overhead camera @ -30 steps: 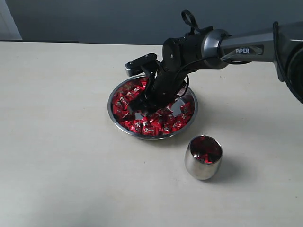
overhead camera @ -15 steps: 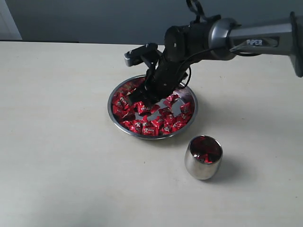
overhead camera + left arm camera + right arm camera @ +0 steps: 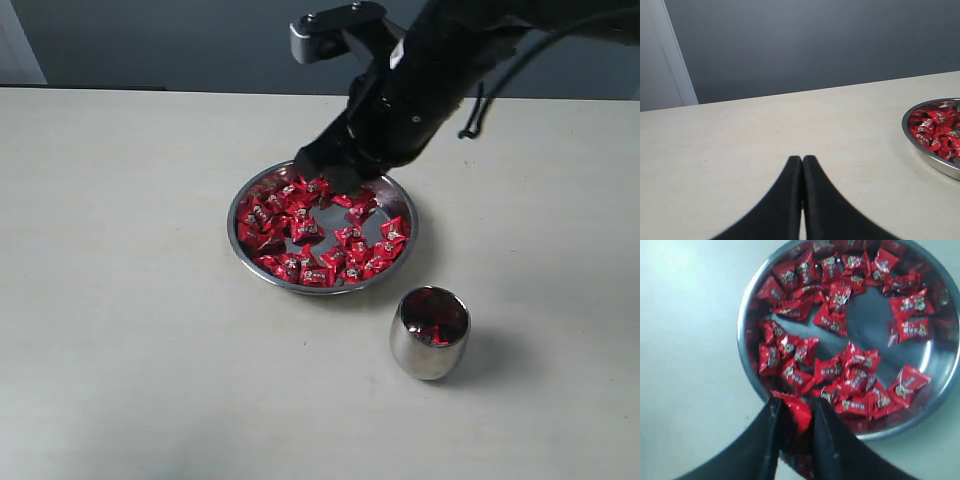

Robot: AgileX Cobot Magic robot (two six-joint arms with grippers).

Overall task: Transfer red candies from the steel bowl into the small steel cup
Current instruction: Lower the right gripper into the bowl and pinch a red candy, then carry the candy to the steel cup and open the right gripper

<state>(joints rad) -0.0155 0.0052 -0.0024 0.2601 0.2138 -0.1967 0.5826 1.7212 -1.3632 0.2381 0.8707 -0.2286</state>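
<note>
Red candies (image 3: 432, 322) already show inside the small steel cup (image 3: 428, 358), many more lie in the steel bowl (image 3: 233, 222), and the right gripper (image 3: 797, 409), above the bowl, pinches one for carrying across, while the left gripper (image 3: 802, 165) rests pressed together.

The right arm (image 3: 430, 70) comes in from the far right, dark and bulky, bent steeply down at the wrist. The right pincer (image 3: 328, 172) hangs in the air, tips pointing down. Its two black fingers (image 3: 829, 440) pinch one red candy (image 3: 799, 414) between them — a narrow gap, filled. The left pincer (image 3: 801, 162) sits well above the counter (image 3: 715, 150) — fingers pressed flat together.
</note>
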